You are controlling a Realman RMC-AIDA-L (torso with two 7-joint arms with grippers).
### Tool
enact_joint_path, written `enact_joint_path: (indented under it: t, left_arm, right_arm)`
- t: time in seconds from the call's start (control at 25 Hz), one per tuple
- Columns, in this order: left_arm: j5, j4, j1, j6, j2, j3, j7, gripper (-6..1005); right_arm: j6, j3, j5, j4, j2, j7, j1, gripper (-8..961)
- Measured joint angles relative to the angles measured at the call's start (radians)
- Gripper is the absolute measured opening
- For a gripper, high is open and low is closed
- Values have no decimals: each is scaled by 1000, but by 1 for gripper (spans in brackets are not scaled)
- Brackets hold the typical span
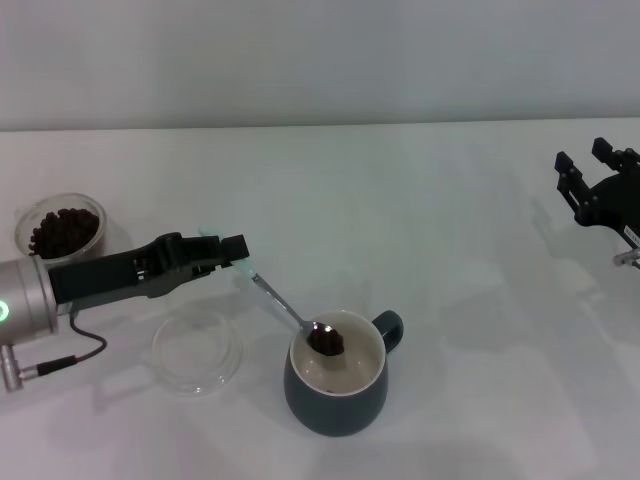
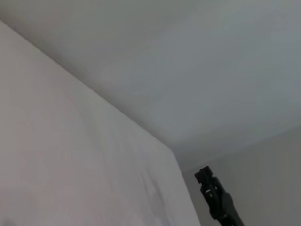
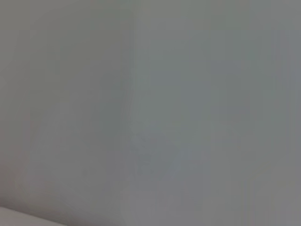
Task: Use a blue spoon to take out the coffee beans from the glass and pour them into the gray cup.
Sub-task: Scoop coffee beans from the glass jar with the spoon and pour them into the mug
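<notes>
While our arms are reaching over the white table (image 1: pixel 420 220), we are keeping the right gripper (image 1: pixel 585 172) idle at the far right edge, well apart from everything, its two fingers standing apart with nothing between them; it is also showing small and dark in the left wrist view (image 2: pixel 203 177). The gray cup (image 1: pixel 336 386) is sitting at the near middle of the table, its loop handle pointing away and to the right. Just beside it on the left a shallow clear dish (image 1: pixel 197 350) is lying flat. The glass (image 1: pixel 60 229) is standing at the far left, behind our left arm, and is holding a heap of coffee beans (image 1: pixel 63 232). We are clamping the left gripper (image 1: pixel 238 257) on the pale handle of the blue spoon (image 1: pixel 283 304), which is slanting down toward the cup so that its metal bowl is hanging over the cup's cream inside, carrying a small dark clump of beans (image 1: pixel 326 340).
</notes>
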Motion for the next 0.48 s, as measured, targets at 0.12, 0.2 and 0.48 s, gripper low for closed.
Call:
enact_joint_path:
  t: [0.12, 0.2, 0.48]
  left_arm:
    - [15, 23, 4, -2, 5, 0, -13, 128]
    - [23, 45, 8, -4, 7, 0, -18, 128]
    - [59, 122, 11, -12, 8, -3, -12, 127]
  right_arm:
    - [0, 10, 1, 2, 0, 0, 0, 499]
    - [1, 12, 1, 3, 0, 0, 0, 499]
    - [2, 13, 1, 0, 1, -1, 1, 499]
